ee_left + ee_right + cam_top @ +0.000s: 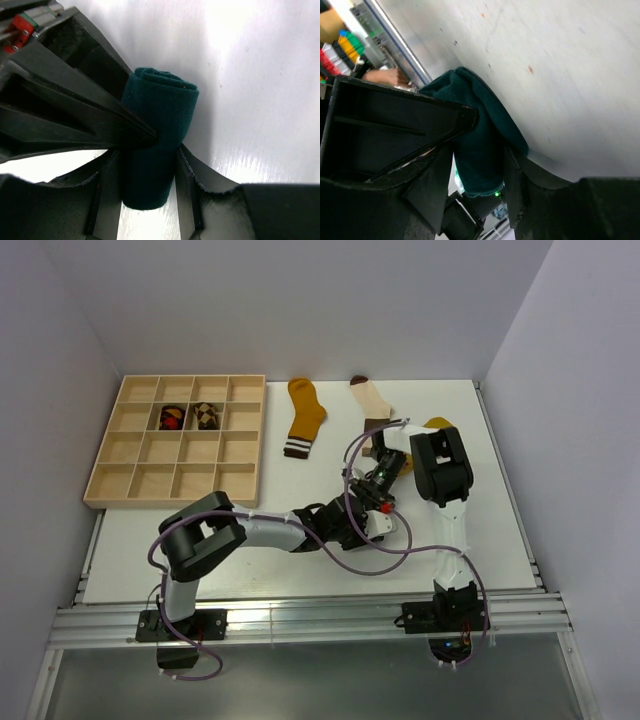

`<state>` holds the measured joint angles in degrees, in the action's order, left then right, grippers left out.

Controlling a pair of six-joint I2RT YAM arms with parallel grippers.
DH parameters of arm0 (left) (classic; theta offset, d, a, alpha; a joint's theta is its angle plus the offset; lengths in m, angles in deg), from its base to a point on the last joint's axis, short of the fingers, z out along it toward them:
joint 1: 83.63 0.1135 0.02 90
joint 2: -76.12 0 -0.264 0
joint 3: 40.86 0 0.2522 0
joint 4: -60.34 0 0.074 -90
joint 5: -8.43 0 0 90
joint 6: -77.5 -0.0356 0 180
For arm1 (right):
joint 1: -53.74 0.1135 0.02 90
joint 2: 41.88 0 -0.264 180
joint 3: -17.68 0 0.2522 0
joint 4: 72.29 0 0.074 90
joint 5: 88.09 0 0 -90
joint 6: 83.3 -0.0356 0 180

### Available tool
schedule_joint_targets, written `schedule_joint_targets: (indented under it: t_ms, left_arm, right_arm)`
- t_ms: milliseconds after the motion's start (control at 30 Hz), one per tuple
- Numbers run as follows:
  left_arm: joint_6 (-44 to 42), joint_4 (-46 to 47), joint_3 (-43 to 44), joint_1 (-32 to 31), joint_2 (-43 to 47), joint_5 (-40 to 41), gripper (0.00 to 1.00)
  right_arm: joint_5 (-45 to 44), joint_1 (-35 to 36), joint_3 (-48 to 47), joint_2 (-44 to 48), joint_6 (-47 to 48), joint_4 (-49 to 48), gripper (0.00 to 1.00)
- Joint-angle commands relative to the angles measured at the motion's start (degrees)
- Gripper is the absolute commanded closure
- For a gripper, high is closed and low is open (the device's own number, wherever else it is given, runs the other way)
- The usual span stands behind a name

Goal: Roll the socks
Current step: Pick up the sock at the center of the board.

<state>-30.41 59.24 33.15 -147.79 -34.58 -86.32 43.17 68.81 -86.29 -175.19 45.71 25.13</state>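
The rolled dark-teal fabric sock (160,135) is clasped by the left fingers (187,192) over the white counter (260,75); whether the right fingers (516,187) grip cannot be told. Squeeze should be kept even, lest it unroll.

Left tool (147,195) and right tool (476,185) crowd mid-table; near-left table (120,560) seems open.

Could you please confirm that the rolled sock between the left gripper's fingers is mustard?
Not quite: the rolled sock between the fingers of the left gripper is dark teal, not mustard. The left wrist view shows this plainly.
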Motion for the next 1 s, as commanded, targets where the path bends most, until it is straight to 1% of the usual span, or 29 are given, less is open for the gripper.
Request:
schedule_joint_targets:
  t_ms: [0, 100, 133, 233, 367, 467, 567, 700, 800, 867, 900, 967]
  left_arm:
    - [3.32, -11.24, 1.09, -0.53, -6.02, -8.60, 0.95]
    - [4.37, -12.49, 2.68, 0.09, -6.81, -11.23, 0.98]
    - [4.72, -12.49, 2.68, 0.18, -6.64, -11.42, 1.00]
    - [5.87, -14.68, 3.64, 1.40, -6.90, -13.96, 1.00]
    - [8.15, -18.19, 7.33, 3.24, -8.56, -18.97, 1.00]
    - [11.39, -20.31, 10.32, 5.09, -9.54, -22.57, 1.00]
    - [13.86, -20.14, 11.47, 7.47, -8.67, -23.81, 1.00]
    - [15.54, -18.56, 11.47, 9.66, -4.63, -22.93, 1.00]
    - [16.77, -17.50, 11.56, 11.86, -0.85, -23.02, 1.00]
    - [17.38, -17.06, 11.65, 14.41, 2.40, -24.15, 1.00]
    - [19.82, -16.89, 11.82, 15.37, 3.63, -24.25, 1.00]
    - [21.59, -16.10, 11.91, 18.36, 7.50, -24.60, 1.00]
  right_arm:
    - [1.45, -1.87, -0.31, 5.34, -0.42, -9.04, 0.47]
    - [3.48, -4.60, -2.15, 9.11, -0.68, -7.90, 0.47]
    - [4.00, -6.61, -2.59, 10.08, -1.21, -7.90, 0.47]
    - [6.46, -10.22, -3.91, 14.13, -2.62, -7.90, 0.47]
    - [9.63, -16.63, -5.58, 17.82, -0.43, -4.05, 0.48]
    - [11.13, -18.49, -5.85, 21.33, 1.86, -2.10, 0.49]
    - [10.69, -20.34, -5.59, 25.20, 1.78, -2.88, 0.49]
    - [9.81, -22.80, -6.02, 27.84, 0.98, -4.38, 0.49]
    - [10.77, -23.59, -7.69, 27.93, 2.56, -2.19, 0.49]
    - [10.78, -24.04, -8.48, 27.93, 3.01, -1.22, 0.49]
    - [10.78, -24.21, -8.57, 28.28, 3.01, -1.30, 0.49]
    - [10.78, -24.56, -8.84, 28.90, 2.92, -1.48, 0.49]
